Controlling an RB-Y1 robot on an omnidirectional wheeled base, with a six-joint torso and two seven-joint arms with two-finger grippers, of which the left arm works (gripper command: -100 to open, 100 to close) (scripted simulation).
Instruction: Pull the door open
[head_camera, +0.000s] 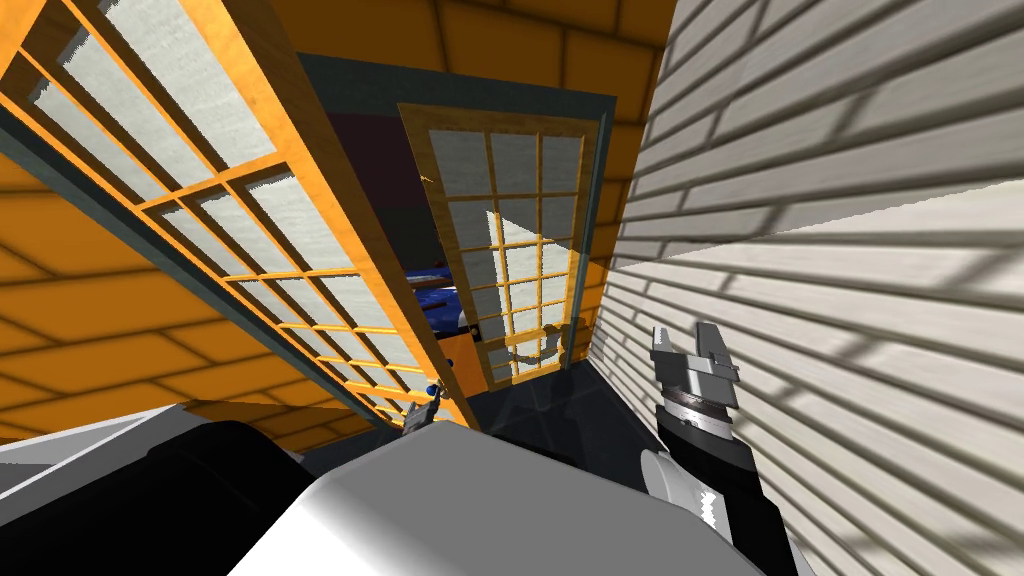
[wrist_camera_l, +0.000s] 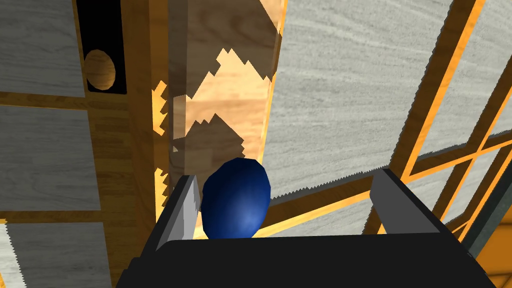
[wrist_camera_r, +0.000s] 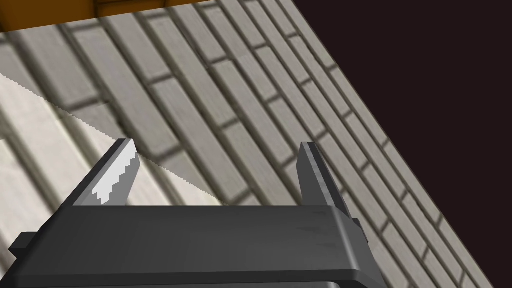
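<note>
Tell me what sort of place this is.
Likely a narrow house hallway: a paned door with a blue knob on my left, a second door ahead, a brick wall on my right.

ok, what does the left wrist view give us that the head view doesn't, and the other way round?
Left wrist view: the left jaws stand open around the blue knob, which sits close against one finger. A round wooden knob on a black plate lies beyond.
Head view: the right jaws are open, beside the grey brick wall. A second paned door stands further in, with orange walls around.
Both: the blue knob and the paned wooden door that carries it.
</note>
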